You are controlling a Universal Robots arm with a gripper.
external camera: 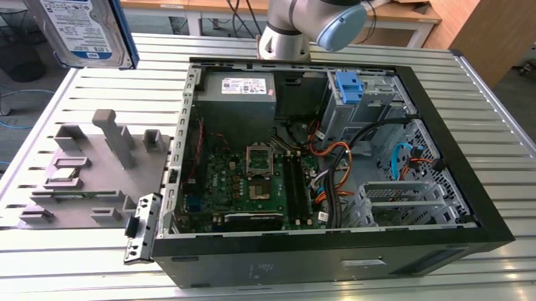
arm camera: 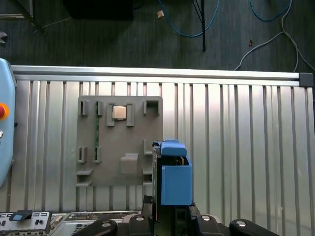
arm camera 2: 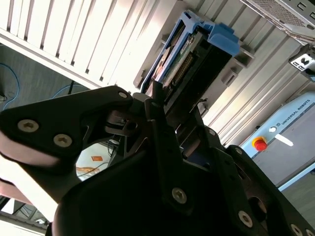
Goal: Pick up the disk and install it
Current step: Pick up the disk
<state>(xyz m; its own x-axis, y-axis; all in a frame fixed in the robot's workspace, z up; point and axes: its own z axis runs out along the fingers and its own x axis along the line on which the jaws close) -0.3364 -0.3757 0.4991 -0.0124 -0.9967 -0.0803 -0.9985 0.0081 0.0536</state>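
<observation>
Disk point(arm camera: 175, 184) stands clenched in the hand point(arm camera: 170, 209), jutting out past its fingers over the slatted table point(arm camera: 236, 147).

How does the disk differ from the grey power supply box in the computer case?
The disk is held in the hand, outside the case; the power supply sits inside it. The disk is a thin slab with a blue frame and a white-and-blue label; the power supply is a bulkier grey box with a white sticker. Both are rectangular and labelled.
</observation>
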